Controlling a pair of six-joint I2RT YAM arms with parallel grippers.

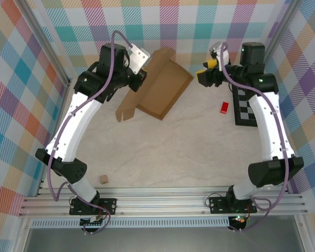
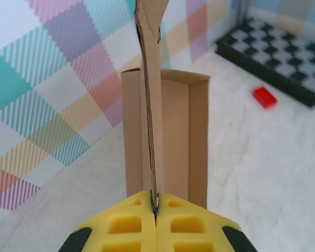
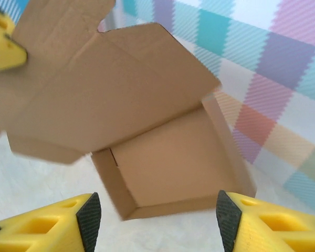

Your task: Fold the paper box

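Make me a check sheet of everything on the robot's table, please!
Surface: pale marbled table.
Job's things: brown box, tray formed, flap lifted.
Clutter: red block, checkered board, tan cube near the left base.
Left jaws: shut on the flap.
Right jaws: open, facing the box.
Cables: purple cables loop along both arms.
Surroundings: plaid walls, metal rail at the near edge.
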